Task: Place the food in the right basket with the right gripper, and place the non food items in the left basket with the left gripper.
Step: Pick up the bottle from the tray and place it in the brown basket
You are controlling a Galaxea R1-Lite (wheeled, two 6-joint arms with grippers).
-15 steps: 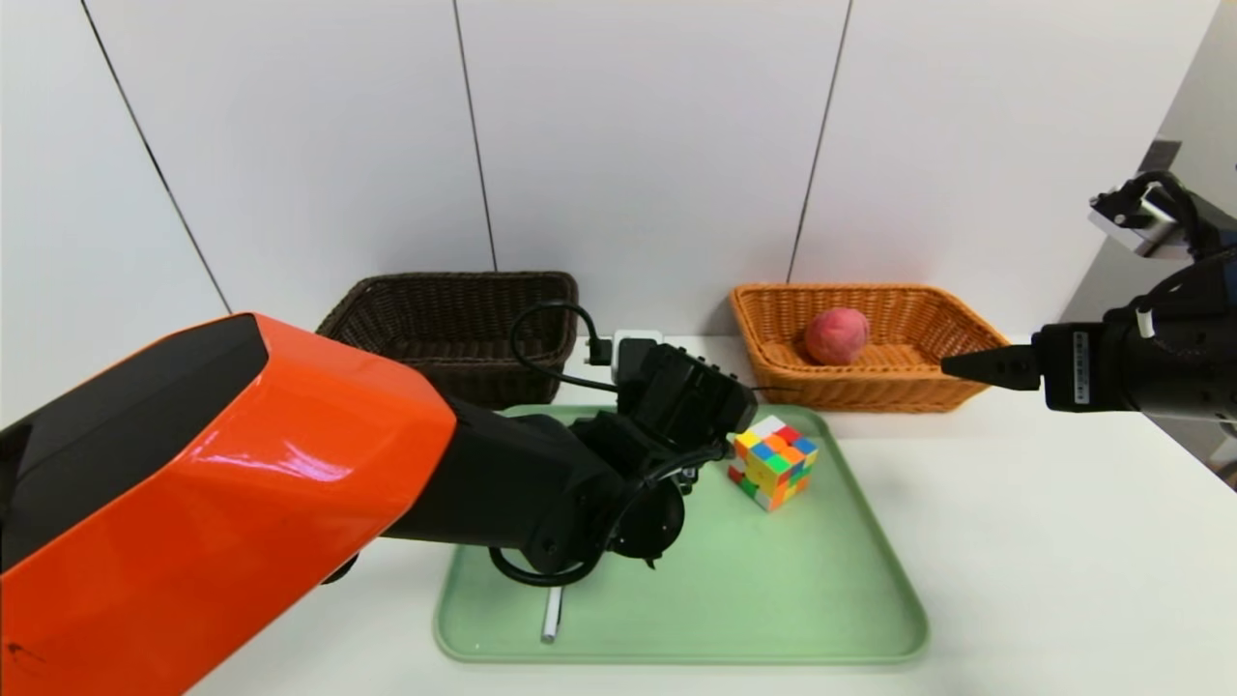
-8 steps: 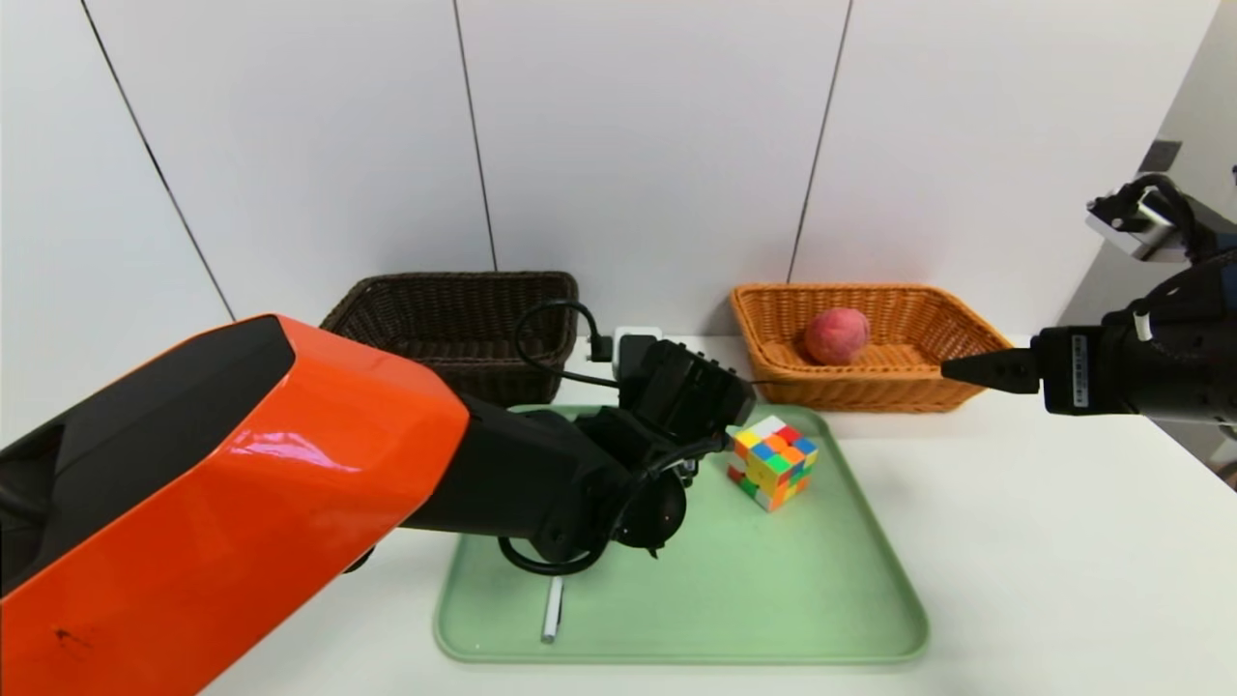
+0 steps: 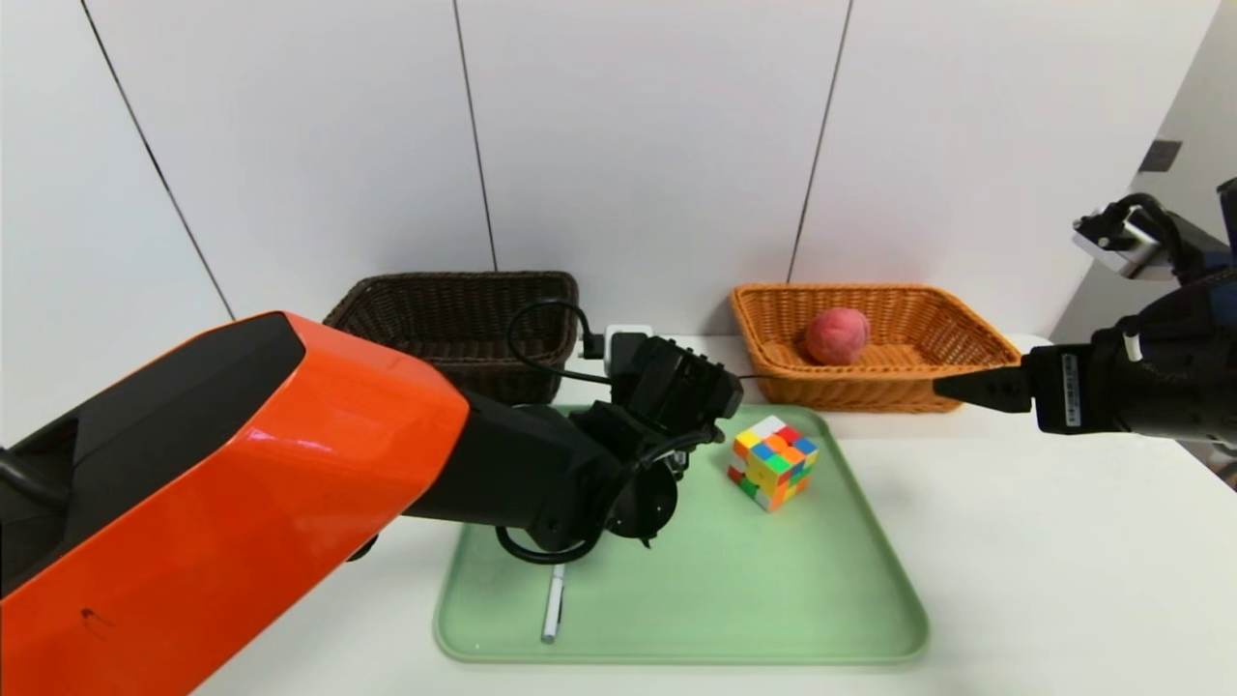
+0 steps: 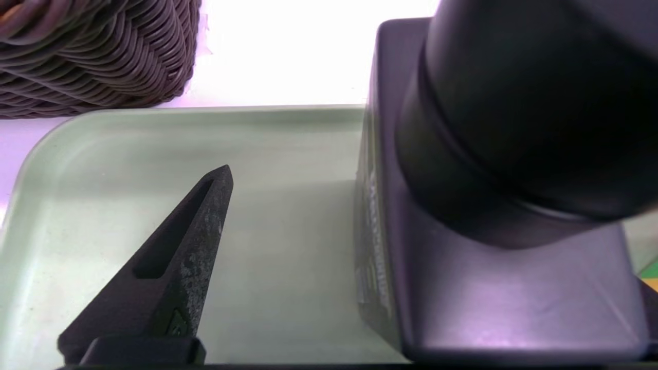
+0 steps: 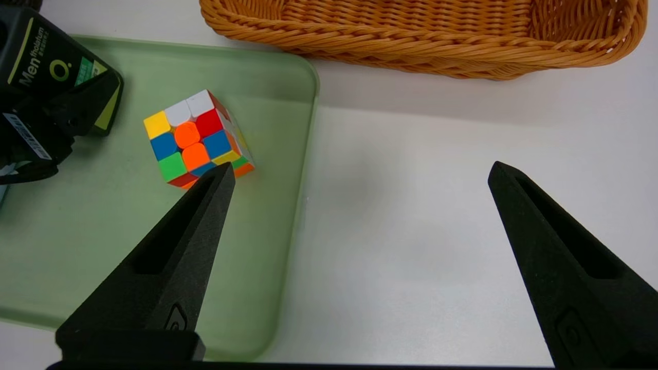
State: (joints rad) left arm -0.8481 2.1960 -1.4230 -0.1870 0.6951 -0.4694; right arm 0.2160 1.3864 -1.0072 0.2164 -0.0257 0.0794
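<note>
My left claw [image 4: 329,205] is spread wide at the bottle [image 4: 493,205], which stands upright, long axis vertical, at the tray's [image 3: 821,599] 12 o'clock. One finger [image 4: 175,246] shows; nothing is gripped. The pen [image 3: 553,604] lies at 7 o'clock, pointing 12 to 6. The cube [image 3: 772,461] sits at 1 o'clock. The peach [image 3: 837,335] lies in the tan basket [image 3: 966,338]. My right claw [image 5: 360,216] hangs open over the table [image 3: 1044,541]. Since a second ago, more pen shows.

Both baskets, dark brown [image 3: 454,324] and orange-tan [image 3: 928,333], are rough woven wicker; the green tray [image 3: 773,599] is smooth matt plastic.
</note>
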